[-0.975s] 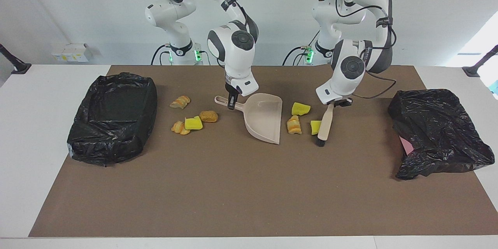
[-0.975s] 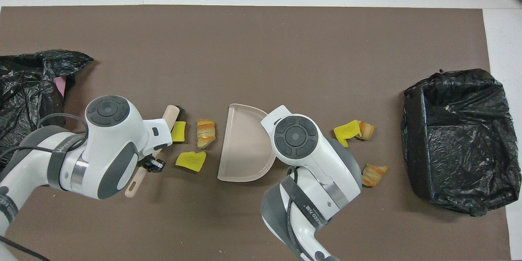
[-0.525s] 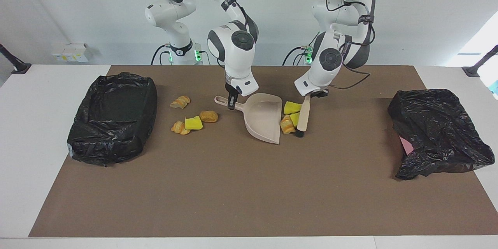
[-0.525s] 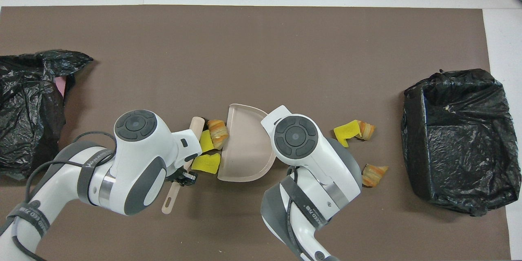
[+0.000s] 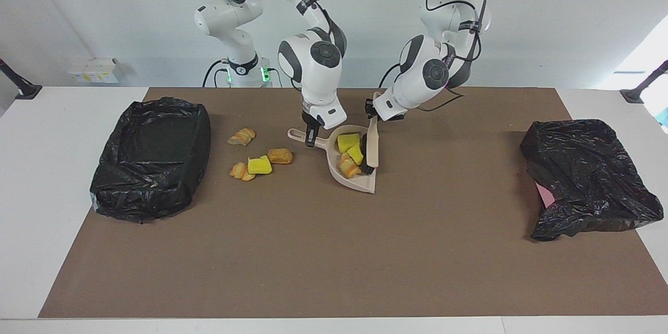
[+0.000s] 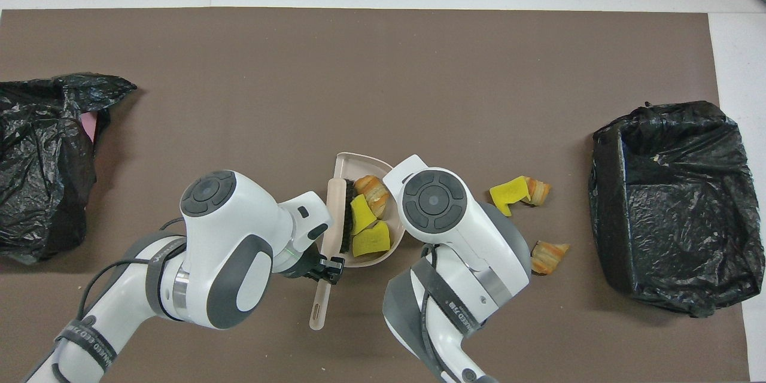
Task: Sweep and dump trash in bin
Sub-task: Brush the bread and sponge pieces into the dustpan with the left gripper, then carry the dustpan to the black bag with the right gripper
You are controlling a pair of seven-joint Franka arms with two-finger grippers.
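Left gripper (image 5: 371, 113) is clamping the brush (image 5: 372, 143), bristles resting in the dustpan (image 5: 360, 180) on three trash bits (image 5: 350, 155). Right gripper (image 5: 311, 134) is gripping the dustpan handle (pan flat on the mat). Best keeping the brush low while tilting, then sweeping the loose pieces (image 5: 258, 163) lying toward the open bin (image 5: 151, 159).
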